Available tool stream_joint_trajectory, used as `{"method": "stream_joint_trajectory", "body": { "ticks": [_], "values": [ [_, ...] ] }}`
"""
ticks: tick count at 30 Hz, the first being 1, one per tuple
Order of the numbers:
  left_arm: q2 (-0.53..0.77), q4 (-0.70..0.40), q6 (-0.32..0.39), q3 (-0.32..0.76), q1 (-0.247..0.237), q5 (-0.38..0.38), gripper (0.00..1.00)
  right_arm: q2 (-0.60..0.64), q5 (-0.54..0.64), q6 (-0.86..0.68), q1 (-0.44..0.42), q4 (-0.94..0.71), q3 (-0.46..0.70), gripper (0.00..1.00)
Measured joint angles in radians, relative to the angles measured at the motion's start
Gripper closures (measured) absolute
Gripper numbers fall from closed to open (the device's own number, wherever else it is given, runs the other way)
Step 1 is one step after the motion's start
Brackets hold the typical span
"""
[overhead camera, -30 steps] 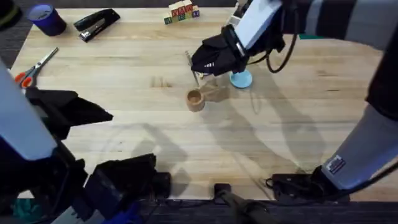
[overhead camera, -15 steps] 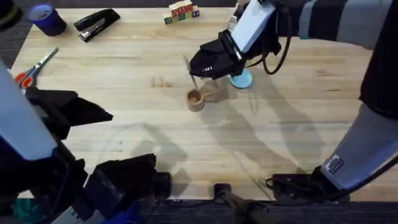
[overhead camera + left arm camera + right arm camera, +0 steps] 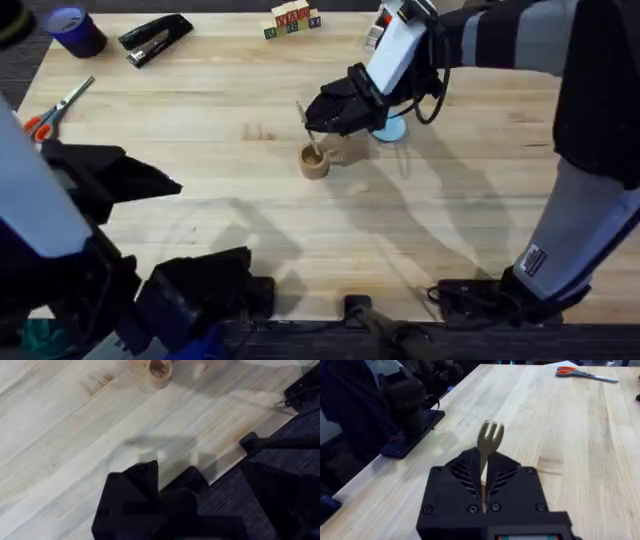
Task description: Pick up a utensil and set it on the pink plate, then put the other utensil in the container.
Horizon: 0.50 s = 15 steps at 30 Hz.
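Over the last second the right pincer [image 3: 318,118] has moved down a little, carrying the fork [image 3: 307,130] over the brown container [image 3: 314,161], where the fork's lower end now meets the rim or mouth; which cannot be told. Right pincer: closed on the fork's handle, prongs [image 3: 490,430] projecting beyond the fingertips in the right wrist view. Left pincer [image 3: 172,472]: fingers parted, holding nothing, near the counter's front edge, well apart from the container [image 3: 152,371].

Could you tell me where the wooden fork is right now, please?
The fork is clamped in the right end effector, held over the cup near the table's middle, in the overhead view.
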Motion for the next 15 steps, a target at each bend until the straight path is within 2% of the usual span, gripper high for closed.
{"method": "stream_joint_trajectory", "body": {
  "ticks": [15],
  "values": [
    [0.0, 0.0, 0.0, 0.0, 0.0, 0.0, 0.006, 0.06, -0.001, 0.0, 0.009, 0.01, 0.0, 0.968]
  ]
}}
